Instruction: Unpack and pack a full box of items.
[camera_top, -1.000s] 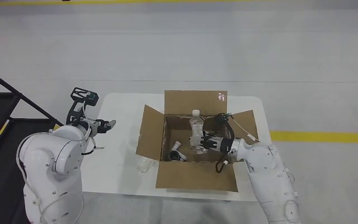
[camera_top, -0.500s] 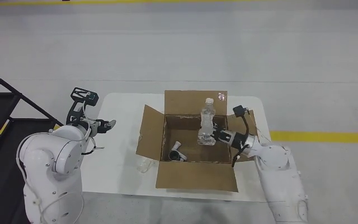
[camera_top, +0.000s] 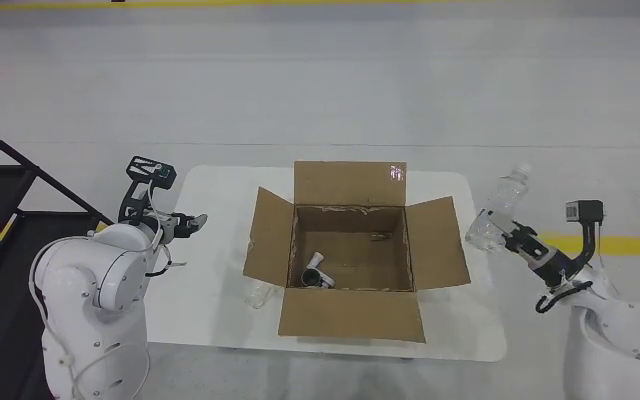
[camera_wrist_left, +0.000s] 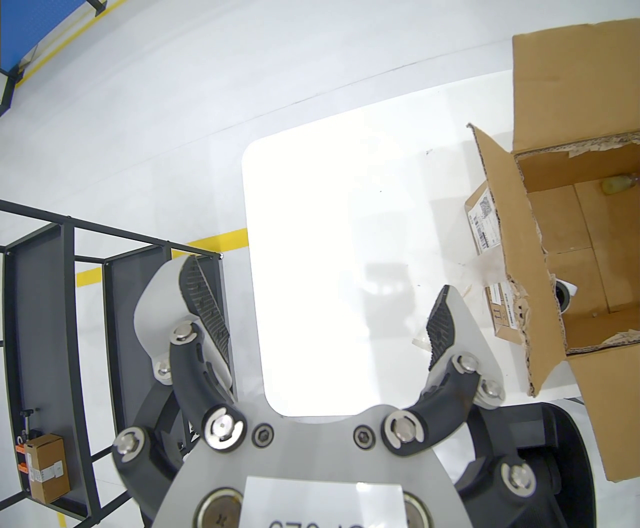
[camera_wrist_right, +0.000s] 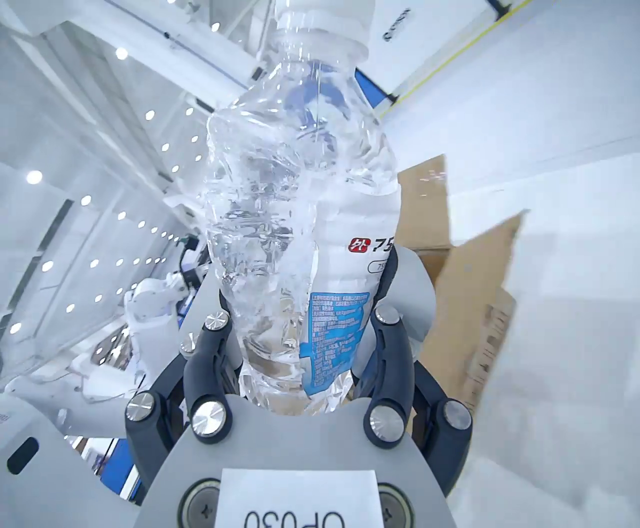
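White table (camera_top: 215, 215), open box (camera_top: 350, 183) | right gripper (camera_top: 505, 236) pinches bottle (camera_top: 503, 198) at table edge | left gripper (camera_wrist_left: 320, 280) spread near rack (camera_top: 30, 190)

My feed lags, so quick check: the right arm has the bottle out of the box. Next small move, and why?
Probably swing the right tool over the table and lower the bottle: it seems to hang past the table's edge, above the floor.

Box (camera_top: 345, 182) is plain brown cardboard, counter (camera_top: 215, 220) is white. Bottle (camera_wrist_right: 300, 225) is clear, with a white cap (camera_wrist_right: 325, 10) and a white-and-blue label (camera_wrist_right: 340, 310). Left end effector (camera_wrist_left: 320, 280) is silver with black ribbed pads (camera_wrist_left: 202, 300). Yellow stripe (camera_wrist_left: 215, 241) on a pale grey floor (camera_top: 300, 80).
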